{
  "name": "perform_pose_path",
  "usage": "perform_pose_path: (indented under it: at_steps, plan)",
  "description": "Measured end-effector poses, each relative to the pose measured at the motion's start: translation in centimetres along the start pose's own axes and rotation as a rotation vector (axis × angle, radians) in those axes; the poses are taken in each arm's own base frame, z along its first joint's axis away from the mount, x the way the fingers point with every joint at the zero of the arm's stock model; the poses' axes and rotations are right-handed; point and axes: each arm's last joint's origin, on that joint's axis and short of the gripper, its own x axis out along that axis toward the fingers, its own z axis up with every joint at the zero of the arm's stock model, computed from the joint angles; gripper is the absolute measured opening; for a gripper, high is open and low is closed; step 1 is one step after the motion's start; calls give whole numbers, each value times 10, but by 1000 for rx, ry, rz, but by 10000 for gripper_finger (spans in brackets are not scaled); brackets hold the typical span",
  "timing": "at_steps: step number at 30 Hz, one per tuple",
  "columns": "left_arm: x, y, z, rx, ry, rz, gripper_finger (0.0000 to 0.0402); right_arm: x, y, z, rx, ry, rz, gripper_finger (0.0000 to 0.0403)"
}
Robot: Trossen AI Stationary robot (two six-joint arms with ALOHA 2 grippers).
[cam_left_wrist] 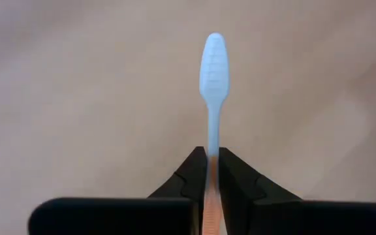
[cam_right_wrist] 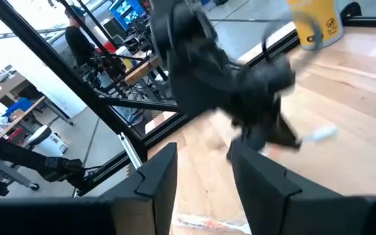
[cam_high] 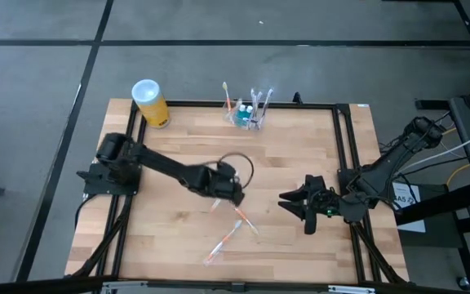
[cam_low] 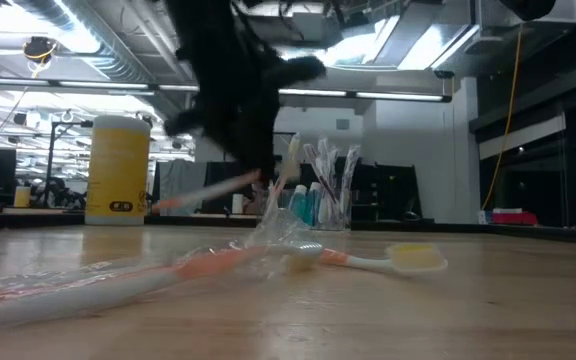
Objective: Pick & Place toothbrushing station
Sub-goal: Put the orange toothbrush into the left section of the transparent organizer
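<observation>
toothbrushes in wrap [cam_high: 227,235] at near bench [cam_high: 300,163] edge | left tool [cam_high: 233,196] mid-bench, clamped on toothbrush [cam_left_wrist: 213,72], keep grip firm, carry level to toothbrushing station [cam_high: 247,114] at far edge | right tool [cam_high: 300,204] apart, idle | station slots hard to make out

No wording can be read anywhere on the counter [cam_high: 300,147]. The yellow canister [cam_low: 118,168] carries a small dark mark low on its side in the low view, and a dark round emblem in the right wrist view, but both are too blurred to make out. A white label [cam_high: 401,194] at the right edge of the frame in the high view bears print that is only partly legible. Bright monitor screens [cam_right_wrist: 124,11] in the room behind show no legible characters.
</observation>
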Motion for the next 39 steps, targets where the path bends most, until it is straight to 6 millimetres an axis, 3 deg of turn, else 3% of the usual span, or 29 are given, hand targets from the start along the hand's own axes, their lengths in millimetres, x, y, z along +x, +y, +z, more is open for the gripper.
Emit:
perform_pose_path:
  at_steps: [8, 11, 15, 21, 25, 32, 39]
  plan:
    - [-67, 33, 61, -184, -591, 152, 17, 0, 0, 0, -39, -11, -8, 149]
    - [-78, 48, 74, -302, -817, 197, 17, -1, 0, 0, -50, -16, -10, 148]
    - [-59, 73, 80, -376, -903, 161, 17, -2, 1, 1, -54, -18, -9, 148]
    - [-22, 120, 101, -253, -1031, -210, 17, -8, 2, 5, -66, -23, 10, 148]
    - [-9, 154, 123, -201, -1012, -183, 17, -15, 3, 8, -60, -35, 15, 148]
    - [3, 184, 167, 3, -1023, -195, 17, -21, 3, 12, -46, -90, -29, 148]
    - [32, 218, 196, 100, -966, -236, 17, -22, 1, 14, 18, -145, -80, 148]
